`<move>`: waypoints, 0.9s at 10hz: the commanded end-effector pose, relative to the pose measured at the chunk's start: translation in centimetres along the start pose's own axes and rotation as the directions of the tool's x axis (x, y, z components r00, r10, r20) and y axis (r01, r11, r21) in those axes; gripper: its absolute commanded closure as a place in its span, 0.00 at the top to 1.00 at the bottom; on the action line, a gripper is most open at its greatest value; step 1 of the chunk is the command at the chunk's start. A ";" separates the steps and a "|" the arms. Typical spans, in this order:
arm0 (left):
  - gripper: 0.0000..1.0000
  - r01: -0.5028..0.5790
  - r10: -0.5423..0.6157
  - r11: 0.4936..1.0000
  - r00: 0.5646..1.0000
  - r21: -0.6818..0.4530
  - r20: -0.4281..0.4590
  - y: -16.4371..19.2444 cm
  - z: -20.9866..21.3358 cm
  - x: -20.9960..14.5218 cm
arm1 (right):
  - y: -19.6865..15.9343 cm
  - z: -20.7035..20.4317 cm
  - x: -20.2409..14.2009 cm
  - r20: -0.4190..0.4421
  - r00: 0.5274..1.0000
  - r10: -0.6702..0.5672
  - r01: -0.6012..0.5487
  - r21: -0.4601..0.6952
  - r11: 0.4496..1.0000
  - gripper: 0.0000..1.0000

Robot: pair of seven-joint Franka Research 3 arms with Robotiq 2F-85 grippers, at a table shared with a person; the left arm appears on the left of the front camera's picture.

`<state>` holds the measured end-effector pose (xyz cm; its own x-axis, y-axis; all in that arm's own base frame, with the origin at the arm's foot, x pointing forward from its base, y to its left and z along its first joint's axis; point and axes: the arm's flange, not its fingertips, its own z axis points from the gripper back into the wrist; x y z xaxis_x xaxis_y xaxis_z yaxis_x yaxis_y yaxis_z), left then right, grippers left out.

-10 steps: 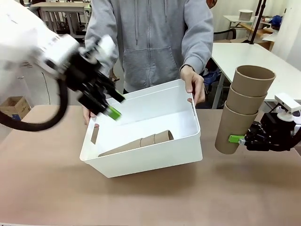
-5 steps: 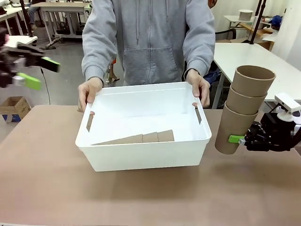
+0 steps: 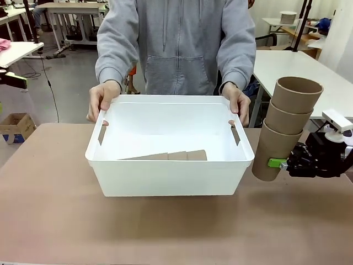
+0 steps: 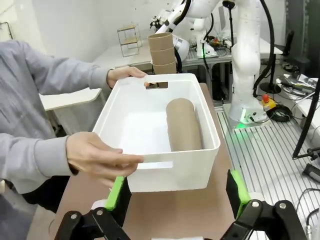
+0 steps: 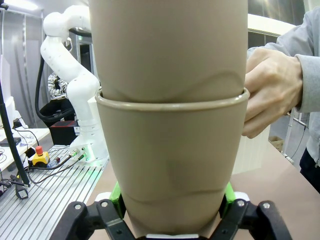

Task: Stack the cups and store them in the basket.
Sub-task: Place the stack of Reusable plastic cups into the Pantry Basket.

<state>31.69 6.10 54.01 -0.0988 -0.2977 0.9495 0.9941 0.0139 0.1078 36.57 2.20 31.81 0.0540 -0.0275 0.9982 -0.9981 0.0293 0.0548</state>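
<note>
We see the tan table (image 3: 55, 221) with a person (image 3: 176, 49) in a grey hoodie at its far side, whose hands (image 3: 102, 100) grip the short ends of the white basket (image 3: 165, 179). The basket is held level above the table's middle. Just to its right, a nested stack of three cups (image 3: 284, 127) leans slightly, and the right gripper (image 3: 274, 163) clamps its lowest cup between green pads. Inside the basket a second nested stack (image 3: 171, 156) lies on its side. It has perhaps three cups, but the wall hides most of it. The left gripper (image 4: 177, 195) hangs near one short end, jaws spread wide and empty.
</note>
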 end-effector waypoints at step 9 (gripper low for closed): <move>1.00 -0.019 0.019 1.000 1.000 -0.010 0.000 0.0 -0.2 0.5 | -0.1 0.0 0.5 0.005 1.000 0.013 -0.013 -0.001 1.000 0.84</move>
<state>31.59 5.87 54.01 -0.0849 -0.3145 0.9454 0.9956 0.0100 0.0928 36.57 2.20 31.81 0.0540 -0.0275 0.9982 -0.9981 0.0293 0.0548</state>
